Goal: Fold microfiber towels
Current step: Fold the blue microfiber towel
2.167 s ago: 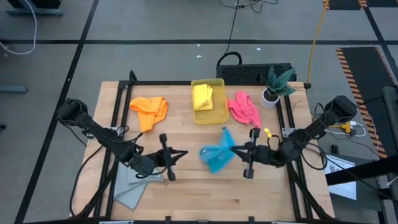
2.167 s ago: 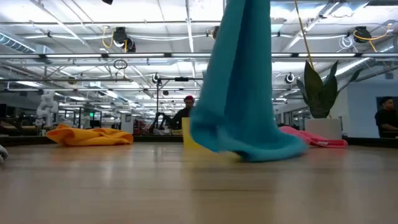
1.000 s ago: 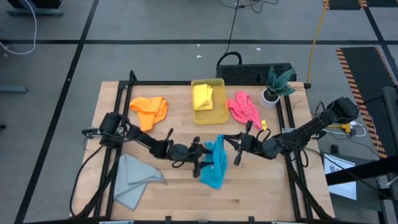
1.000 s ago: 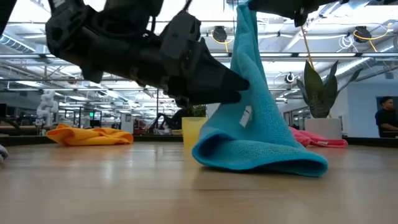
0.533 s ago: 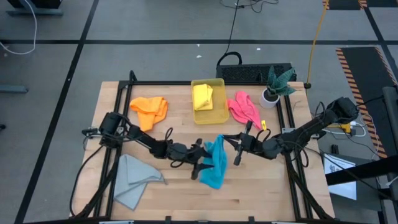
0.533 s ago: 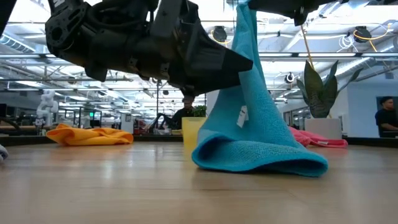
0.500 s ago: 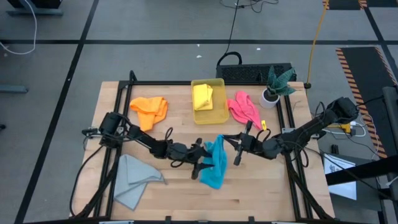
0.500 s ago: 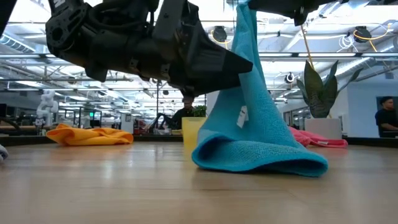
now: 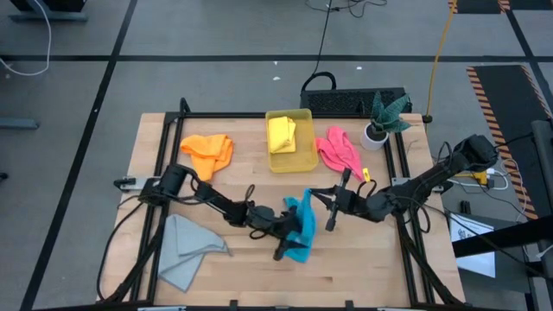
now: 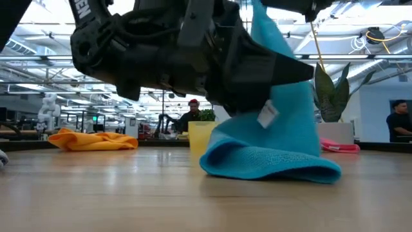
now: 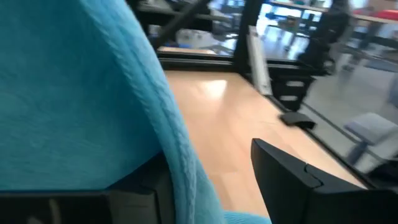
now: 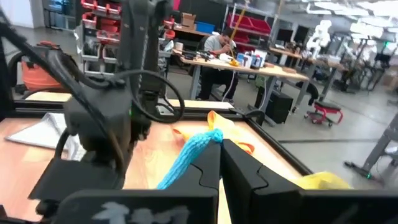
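The blue towel (image 9: pixel 299 226) sits at the centre of the table (image 9: pixel 346 268), its lower part bunched on the wood and one corner lifted. The right gripper (image 9: pixel 313 197), at about 3 o'clock from the towel, has its fingers pressed together on that raised corner. The left gripper (image 9: pixel 289 240) comes in from 9 o'clock with its fingers spread either side of the hanging cloth; in the low view its dark body hides much of the towel's upper part.

At 8 o'clock on the table lies the grey towel (image 9: pixel 184 255), partly folded. The orange towel (image 9: pixel 208 152) is crumpled at 10 o'clock, the pink towel (image 9: pixel 339 151) at 1 o'clock. Between them, at 12 o'clock, stands a yellow bin (image 9: pixel 302 162) with the yellow towel (image 9: pixel 281 134) inside. A plant (image 9: pixel 383 115) in a white pot stands at the far right corner, just beside the pink towel.

A person (image 10: pixel 190 116) sits in the room beyond.
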Robot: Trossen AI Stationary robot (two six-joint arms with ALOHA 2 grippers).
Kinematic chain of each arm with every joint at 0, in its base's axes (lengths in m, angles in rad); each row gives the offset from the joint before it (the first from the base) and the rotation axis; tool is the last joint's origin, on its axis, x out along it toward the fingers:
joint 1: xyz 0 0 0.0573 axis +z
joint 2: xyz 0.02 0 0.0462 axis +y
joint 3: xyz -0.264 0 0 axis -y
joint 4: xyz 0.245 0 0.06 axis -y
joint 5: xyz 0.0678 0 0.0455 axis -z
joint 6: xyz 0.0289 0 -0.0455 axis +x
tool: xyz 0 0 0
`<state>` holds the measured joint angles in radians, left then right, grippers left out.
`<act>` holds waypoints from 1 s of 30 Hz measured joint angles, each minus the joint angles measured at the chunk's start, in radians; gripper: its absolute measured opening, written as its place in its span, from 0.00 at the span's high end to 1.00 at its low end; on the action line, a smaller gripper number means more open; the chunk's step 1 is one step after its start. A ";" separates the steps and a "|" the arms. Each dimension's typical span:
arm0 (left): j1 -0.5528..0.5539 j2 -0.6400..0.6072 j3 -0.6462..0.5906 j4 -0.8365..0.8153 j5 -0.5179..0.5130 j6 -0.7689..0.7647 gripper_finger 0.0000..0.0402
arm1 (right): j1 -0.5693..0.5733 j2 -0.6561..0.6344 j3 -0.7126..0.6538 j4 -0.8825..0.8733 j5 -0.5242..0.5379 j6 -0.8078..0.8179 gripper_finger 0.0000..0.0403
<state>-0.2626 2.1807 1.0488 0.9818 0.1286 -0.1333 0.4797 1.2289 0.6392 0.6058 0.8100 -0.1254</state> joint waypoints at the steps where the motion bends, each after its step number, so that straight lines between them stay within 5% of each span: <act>1: -0.003 0.001 0.005 -0.013 0.019 -0.001 0.54 | 0.009 0.000 0.000 0.012 -0.001 -0.019 1.00; 8: -0.052 -0.001 0.011 -0.080 0.003 0.029 0.58 | 0.071 -0.036 0.000 0.026 0.035 -0.082 1.00; 22: -0.087 -0.031 0.011 -0.121 -0.077 0.071 0.98 | 0.167 -0.065 0.000 -0.033 0.160 -0.124 1.00; 27: -0.137 -0.166 0.011 -0.390 -0.203 0.042 0.99 | 0.252 -0.065 0.000 -0.039 0.304 -0.148 1.00; 30: -0.209 -0.302 0.011 -0.580 -0.324 0.046 0.98 | 0.339 -0.065 0.000 0.008 0.294 -0.156 1.00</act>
<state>-0.4713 1.8790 1.0595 0.4021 -0.1959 -0.0869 0.8190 1.1637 0.6392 0.6143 1.1044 -0.2810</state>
